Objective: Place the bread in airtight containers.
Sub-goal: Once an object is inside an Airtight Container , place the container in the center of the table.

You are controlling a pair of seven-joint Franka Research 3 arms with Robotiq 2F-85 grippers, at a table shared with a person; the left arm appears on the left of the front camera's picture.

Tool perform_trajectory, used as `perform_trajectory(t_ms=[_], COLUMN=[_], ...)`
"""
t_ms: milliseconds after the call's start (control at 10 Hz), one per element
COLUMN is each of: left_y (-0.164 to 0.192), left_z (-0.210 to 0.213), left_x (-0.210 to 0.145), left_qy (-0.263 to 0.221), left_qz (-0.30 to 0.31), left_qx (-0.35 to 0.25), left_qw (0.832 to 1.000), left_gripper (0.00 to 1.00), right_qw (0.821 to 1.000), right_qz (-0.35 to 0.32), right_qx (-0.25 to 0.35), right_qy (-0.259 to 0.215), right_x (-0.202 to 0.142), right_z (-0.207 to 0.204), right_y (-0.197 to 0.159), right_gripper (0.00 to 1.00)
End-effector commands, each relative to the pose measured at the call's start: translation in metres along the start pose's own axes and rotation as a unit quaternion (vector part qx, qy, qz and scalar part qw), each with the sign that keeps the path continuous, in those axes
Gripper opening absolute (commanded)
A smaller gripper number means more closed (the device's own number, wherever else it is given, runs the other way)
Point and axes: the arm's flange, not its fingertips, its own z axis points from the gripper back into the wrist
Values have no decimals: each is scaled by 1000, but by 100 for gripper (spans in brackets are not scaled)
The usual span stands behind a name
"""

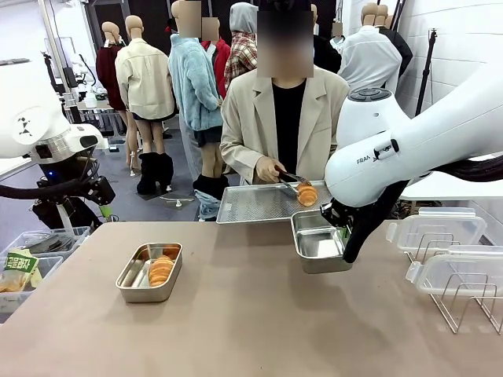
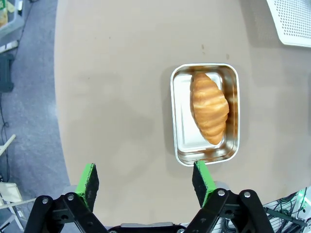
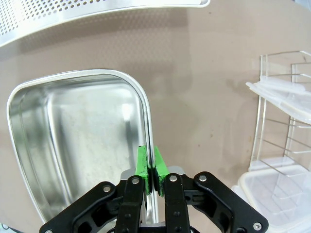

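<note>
Place: robotics lab or test room | Seen: white left robot arm (image 1: 31,126) and right robot arm (image 1: 416,141) at a shared tan tabletop (image 1: 259,322) | black cables (image 1: 39,189) | clear storage bins (image 1: 35,250) | white brick wall (image 1: 464,47) | grey floor (image 2: 24,121)

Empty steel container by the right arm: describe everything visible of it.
The small rectangular stainless-steel container has rounded corners, a rolled rim and a shiny inside. It is empty and lidless. The right tool is shut on its side wall, one green pad inside, one outside. Just behind it lies the perforated steel tray.
</note>
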Motion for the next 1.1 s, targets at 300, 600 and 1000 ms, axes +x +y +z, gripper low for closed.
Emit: perform_trajectory(t_ms=[300, 600, 1000], left_y=[2, 2, 2], left_z=[-1, -1, -1], left_x=[0, 0, 0], left_qy=[0, 0, 0], left_qz=[5, 5, 5], left_qx=[4, 4, 4], left_qw=[1000, 1000, 1000], left_gripper=[100, 100, 100], right_qw=[1000, 1000, 1000], right_qz=[0, 0, 0], right_qx=[6, 6, 6], right_qy=[-9, -9, -9], right_x=[1, 1, 1], right_z=[1, 1, 1], right_y=[0, 0, 0], right_gripper=[0, 0, 0])
